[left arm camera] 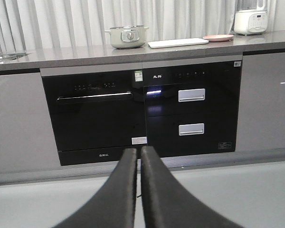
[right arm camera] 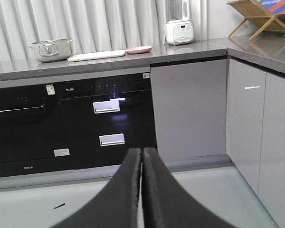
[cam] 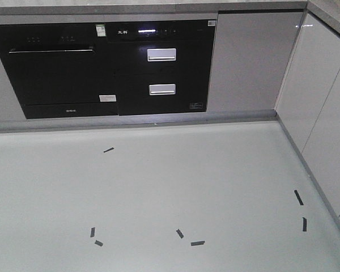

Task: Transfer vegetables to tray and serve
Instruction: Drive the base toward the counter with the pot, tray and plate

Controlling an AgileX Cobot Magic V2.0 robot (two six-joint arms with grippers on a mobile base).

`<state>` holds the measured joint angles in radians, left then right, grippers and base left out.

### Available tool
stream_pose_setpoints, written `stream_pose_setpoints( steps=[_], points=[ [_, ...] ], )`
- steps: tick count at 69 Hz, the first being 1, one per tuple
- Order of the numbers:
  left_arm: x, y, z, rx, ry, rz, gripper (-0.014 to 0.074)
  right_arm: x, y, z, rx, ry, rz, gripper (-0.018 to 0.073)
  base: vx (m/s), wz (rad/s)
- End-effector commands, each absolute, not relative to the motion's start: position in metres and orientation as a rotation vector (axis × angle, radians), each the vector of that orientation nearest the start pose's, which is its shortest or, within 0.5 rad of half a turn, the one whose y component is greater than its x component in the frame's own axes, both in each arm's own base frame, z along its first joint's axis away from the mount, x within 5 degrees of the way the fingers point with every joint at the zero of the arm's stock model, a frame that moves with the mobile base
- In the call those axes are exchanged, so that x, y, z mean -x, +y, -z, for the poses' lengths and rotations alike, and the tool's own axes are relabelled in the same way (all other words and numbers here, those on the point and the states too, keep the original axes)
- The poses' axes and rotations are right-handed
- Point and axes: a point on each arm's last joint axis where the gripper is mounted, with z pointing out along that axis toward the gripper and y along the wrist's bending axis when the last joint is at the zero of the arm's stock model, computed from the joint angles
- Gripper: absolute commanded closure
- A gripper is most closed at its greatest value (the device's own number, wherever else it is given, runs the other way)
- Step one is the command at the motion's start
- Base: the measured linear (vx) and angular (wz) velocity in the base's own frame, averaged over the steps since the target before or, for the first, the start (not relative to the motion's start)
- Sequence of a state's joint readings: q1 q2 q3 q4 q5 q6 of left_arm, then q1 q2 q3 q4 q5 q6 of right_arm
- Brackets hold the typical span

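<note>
- The left gripper (left arm camera: 138,151) is hanging low in front of the kitchen units, its two dark fingers pressing together with only a thin slit between them and nothing between them.
- The right gripper (right arm camera: 142,152) is hanging the same way, its jaws closing tip to tip on nothing.
- The tray (left arm camera: 178,42) is lying flat on the far grey countertop (left arm camera: 76,57), well apart from both grippers and above the black drawer unit (left arm camera: 192,109).
- A pale green pot (left arm camera: 127,36) is sitting just left of the tray, and a round pink plate (left arm camera: 218,37) is sitting just beside its right end.
- From this low angle it cannot be told whether anything is lying on the tray or the plate.
- A white blender (right arm camera: 179,28) is standing further right on the counter, and a wooden rack (right arm camera: 261,16) is standing at the far right corner.
- A black oven (left arm camera: 95,118) is sitting left of the drawer unit, under the counter.
- Short black tape marks (cam: 198,243) are lying scattered on the pale floor (cam: 158,187) near the robot.
</note>
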<state>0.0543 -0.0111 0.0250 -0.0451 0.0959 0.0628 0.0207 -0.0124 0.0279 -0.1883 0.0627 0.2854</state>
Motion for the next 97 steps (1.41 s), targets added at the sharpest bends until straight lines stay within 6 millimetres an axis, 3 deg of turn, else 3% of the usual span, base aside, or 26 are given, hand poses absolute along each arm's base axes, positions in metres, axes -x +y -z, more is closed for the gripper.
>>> stream_pose_setpoints(
  steps=[1, 97],
  points=[
    [-0.0563, 0.0029, -0.1968, 0.035, 1.524, -0.045, 0.0602, -0.0567, 0.0012, -0.2006, -0.05, 1.496, -0.086, 0.0562, 0.05, 0.03],
    [-0.0563, 0.0029, -0.1968, 0.035, 1.524, -0.045, 0.0602, -0.0567, 0.0012, -0.2007, -0.05, 1.495, -0.087, 0.0562, 0.08, 0.04]
  ],
)
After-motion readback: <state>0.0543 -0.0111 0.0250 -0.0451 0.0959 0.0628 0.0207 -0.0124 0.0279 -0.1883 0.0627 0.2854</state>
